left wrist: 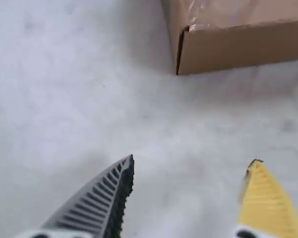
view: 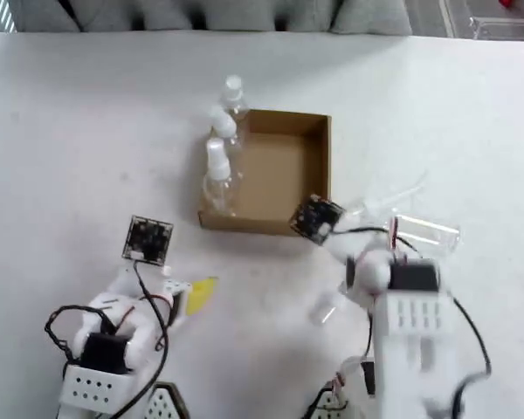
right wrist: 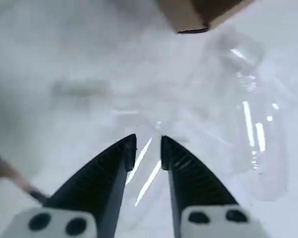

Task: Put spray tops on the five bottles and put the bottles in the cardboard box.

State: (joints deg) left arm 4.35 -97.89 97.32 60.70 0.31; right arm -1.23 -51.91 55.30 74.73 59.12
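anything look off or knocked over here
A clear bottle lies on its side on the table, off to the right of the cardboard box, just beyond the right gripper. Nothing looks spilled or damaged.

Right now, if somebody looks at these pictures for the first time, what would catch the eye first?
The brown cardboard box stands out in the middle of the white table, with spray-topped bottles lined along its left side. A clear bottle lies on the table to the right of the box, beside the right arm. The left pincer gapes wide open over bare table, one finger dark, one yellow.
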